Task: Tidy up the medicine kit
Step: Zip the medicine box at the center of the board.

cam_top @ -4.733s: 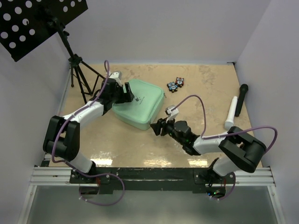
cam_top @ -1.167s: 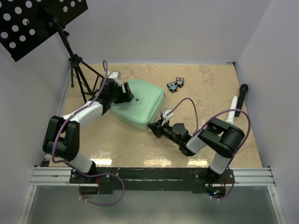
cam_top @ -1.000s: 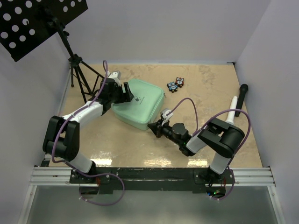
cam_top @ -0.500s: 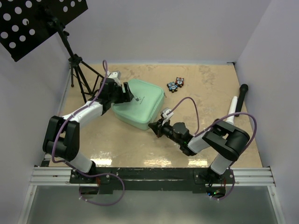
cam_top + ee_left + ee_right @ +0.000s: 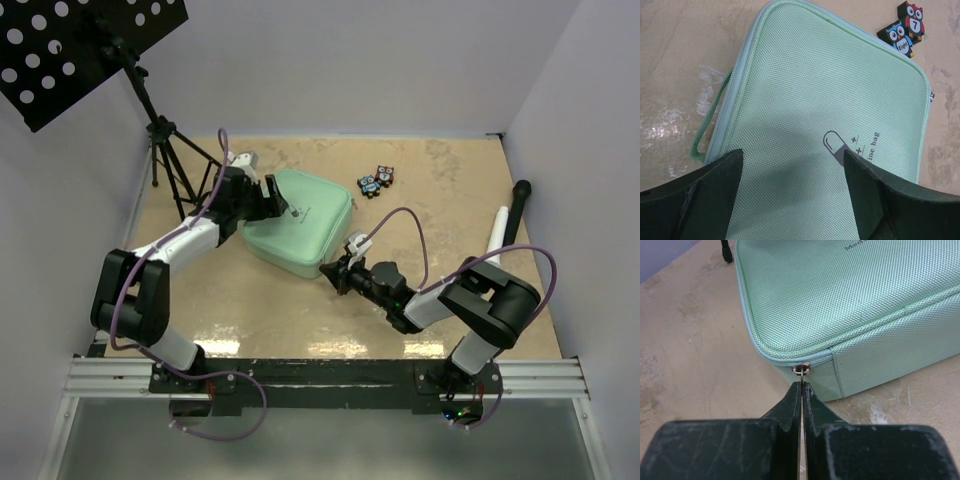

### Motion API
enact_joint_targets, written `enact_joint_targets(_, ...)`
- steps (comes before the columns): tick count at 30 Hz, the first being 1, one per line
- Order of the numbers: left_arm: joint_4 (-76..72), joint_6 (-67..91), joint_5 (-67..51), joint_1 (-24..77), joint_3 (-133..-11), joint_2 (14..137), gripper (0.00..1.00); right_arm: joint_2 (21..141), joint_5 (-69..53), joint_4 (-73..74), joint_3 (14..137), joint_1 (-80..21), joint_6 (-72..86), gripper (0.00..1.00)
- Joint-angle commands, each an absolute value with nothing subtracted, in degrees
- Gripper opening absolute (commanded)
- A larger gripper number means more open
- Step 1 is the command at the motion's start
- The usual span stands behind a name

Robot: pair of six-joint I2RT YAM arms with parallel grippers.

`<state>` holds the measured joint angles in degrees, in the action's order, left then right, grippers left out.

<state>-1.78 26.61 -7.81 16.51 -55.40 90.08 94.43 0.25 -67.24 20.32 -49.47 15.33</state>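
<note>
Tightly shut, the right gripper (image 5: 801, 386) pinches the thin metal zipper pull (image 5: 801, 371) between its two black fingers. The pull's small ring sits just past the tips, at the rounded near corner of the medicine kit (image 5: 850, 300). The fingers lie low over the tabletop (image 5: 695, 365), reaching in from the near right.

The left gripper (image 5: 792, 155) stands with its jaws spread wide over the kit's lid, one finger on each side of the printed pill mark (image 5: 835, 145). I cannot tell whether they touch the fabric. It holds nothing.

The mint-green kit lies flat and zipped, lid up, left of the tabletop's middle and toward the far edge, with its corners turned askew to the edges. A carry loop (image 5: 712, 122) hangs from its left side.

Two owl number tiles (image 5: 377, 180) lie just beyond the kit's far right corner. A white tube (image 5: 496, 232) and a black stick (image 5: 519, 203) lie by the right edge. A music stand (image 5: 80, 50) rises at the far left corner.
</note>
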Motion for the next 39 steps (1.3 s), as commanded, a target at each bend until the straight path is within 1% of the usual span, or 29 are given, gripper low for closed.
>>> enact_joint_targets(1,-0.09,27.60,-3.96,14.42,-54.58,88.33,0.87,94.04,-1.14,-71.28,20.04,-49.40,14.50,0.00)
enact_joint_targets(4,-0.09,27.86,-1.59,13.89,-53.44,85.88,0.86,93.43,-1.06,-70.67,19.86,-49.40,14.24,0.00)
enact_joint_targets(7,-1.32,27.60,-2.98,13.97,-52.47,82.45,0.85,93.25,-0.97,-70.49,19.69,-49.48,14.24,0.00)
enact_joint_targets(9,2.08,27.33,-4.57,14.50,-53.43,81.39,0.85,93.43,-0.97,-70.49,19.69,-49.40,14.41,0.00)
enact_joint_targets(11,5.96,27.68,-3.44,16.25,-53.70,80.16,0.85,93.60,-0.88,-70.75,19.78,-49.48,14.33,0.00)
enact_joint_targets(14,7.30,31.19,-0.18,18.63,-48.80,73.76,0.86,93.60,-0.79,-70.58,19.86,-49.48,14.50,0.00)
enact_joint_targets(19,7.20,43.65,4.30,18.72,-37.37,60.67,0.88,93.25,-0.79,-70.58,19.60,-49.48,14.41,0.00)
enact_joint_targets(24,8.09,50.53,3.87,18.72,-32.35,52.66,0.82,92.64,-0.44,-70.31,19.25,-49.48,14.41,0.00)
enact_joint_targets(28,3.79,54.31,0.26,18.89,-29.01,53.34,0.73,92.90,-0.61,-70.49,19.60,-49.48,14.41,0.00)
enact_joint_targets(32,-1.90,56.68,-2.37,19.25,-26.11,55.89,0.69,92.73,-0.79,-70.40,19.78,-49.48,14.50,0.00)
enact_joint_targets(36,-8.86,58.80,-3.43,19.42,-24.09,57.22,0.68,92.46,-1.14,-69.87,19.95,-49.48,14.50,0.00)
enact_joint_targets(39,-10.81,58.63,-2.99,19.77,-24.87,58.09,0.71,92.37,-1.23,-69.70,19.95,-49.40,14.50,0.00)
